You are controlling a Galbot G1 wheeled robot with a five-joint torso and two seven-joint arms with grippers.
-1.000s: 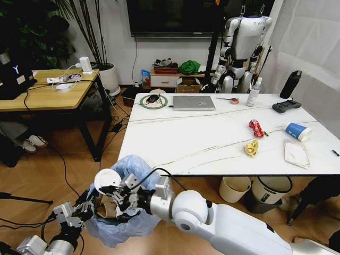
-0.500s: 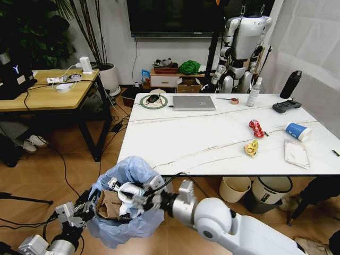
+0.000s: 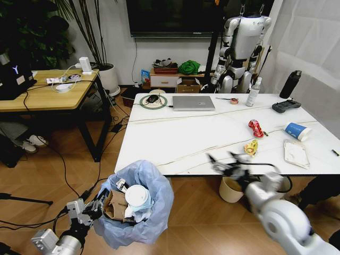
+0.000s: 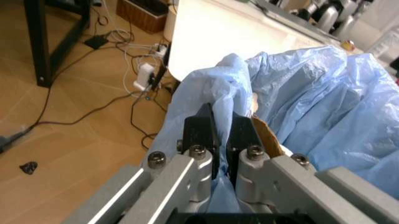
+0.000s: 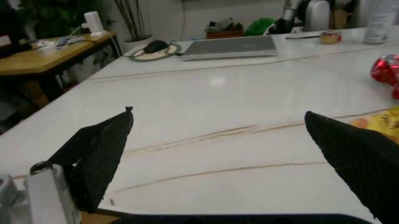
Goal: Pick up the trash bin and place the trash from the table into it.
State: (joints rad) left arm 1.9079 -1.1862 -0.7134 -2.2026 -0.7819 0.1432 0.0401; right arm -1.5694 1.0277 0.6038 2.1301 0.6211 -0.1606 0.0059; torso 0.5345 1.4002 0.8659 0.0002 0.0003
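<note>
Right gripper (image 3: pixel 229 162) swung from trash bin (image 3: pixel 154 212) to desk (image 3: pixel 175 138) edge, jaws wide, empty | paper cup (image 3: pixel 137 196) dropped in bin | left gripper (image 4: pixel 219 140) clamps bin's bag rim | yellow wrapper (image 3: pixel 251 148) likely next

Laptop (image 3: pixel 194 102): you had it lying closed at the far edge, just beside the round green-rimmed mat (image 3: pixel 153 101).
Mouse (image 3: pixel 153 98): it sat on that mat.
Black controller (image 3: pixel 286 106): yours rested at the far right corner, near the dark bottle (image 3: pixel 290 84).
White spray bottle (image 3: pixel 253 93): it stood upright, with a tape roll (image 3: pixel 234 101) beside it.
Wooden desk (image 3: pixel 42 94): you saw it on the left, carrying cables and a white charger.
Cream bucket (image 3: pixel 234 189): it stood on the floor beside the dark bin (image 3: pixel 270 192).
Humanoid robot (image 3: pixel 241 45): it stood against the back wall.
</note>
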